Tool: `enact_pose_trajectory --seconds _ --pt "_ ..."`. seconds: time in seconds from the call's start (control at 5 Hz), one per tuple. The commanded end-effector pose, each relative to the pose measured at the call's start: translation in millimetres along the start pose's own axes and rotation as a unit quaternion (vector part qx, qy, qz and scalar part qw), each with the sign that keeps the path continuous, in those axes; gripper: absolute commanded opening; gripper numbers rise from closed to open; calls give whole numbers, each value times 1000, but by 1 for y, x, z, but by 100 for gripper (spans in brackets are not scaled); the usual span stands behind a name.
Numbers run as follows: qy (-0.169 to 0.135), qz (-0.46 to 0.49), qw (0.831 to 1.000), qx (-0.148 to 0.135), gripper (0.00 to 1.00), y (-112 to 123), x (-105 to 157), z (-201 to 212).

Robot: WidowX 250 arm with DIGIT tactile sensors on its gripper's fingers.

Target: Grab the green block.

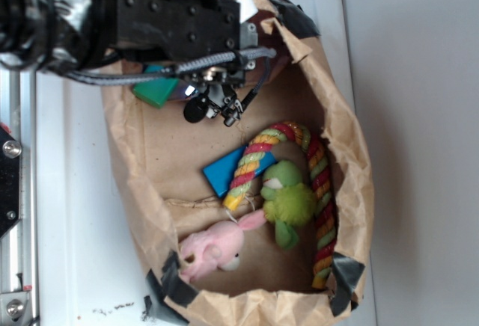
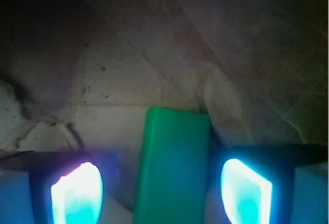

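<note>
Both end effector fingers flank the green block, not touching.

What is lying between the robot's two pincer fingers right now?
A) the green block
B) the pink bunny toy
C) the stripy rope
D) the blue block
A: the wrist view shows the green block lying between the two fingers of the open pincer, with a gap on each side, while the pink bunny, blue block and stripy rope lie further off in the paper bag.
</note>
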State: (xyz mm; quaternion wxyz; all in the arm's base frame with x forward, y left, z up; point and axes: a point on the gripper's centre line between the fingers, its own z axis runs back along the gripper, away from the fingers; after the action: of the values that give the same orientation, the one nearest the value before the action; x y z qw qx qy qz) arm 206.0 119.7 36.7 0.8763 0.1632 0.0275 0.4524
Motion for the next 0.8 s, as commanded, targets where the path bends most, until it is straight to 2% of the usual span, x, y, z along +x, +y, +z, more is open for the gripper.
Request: enact_pose_trajectory --seconds 0.0,0.2,0.6 --pt "-9 12 1000 -16 100 10 9 -1" --pt "13 -12 997 -71 100 11 21 4" --pt "12 -23 996 -87 100 10 22 1"
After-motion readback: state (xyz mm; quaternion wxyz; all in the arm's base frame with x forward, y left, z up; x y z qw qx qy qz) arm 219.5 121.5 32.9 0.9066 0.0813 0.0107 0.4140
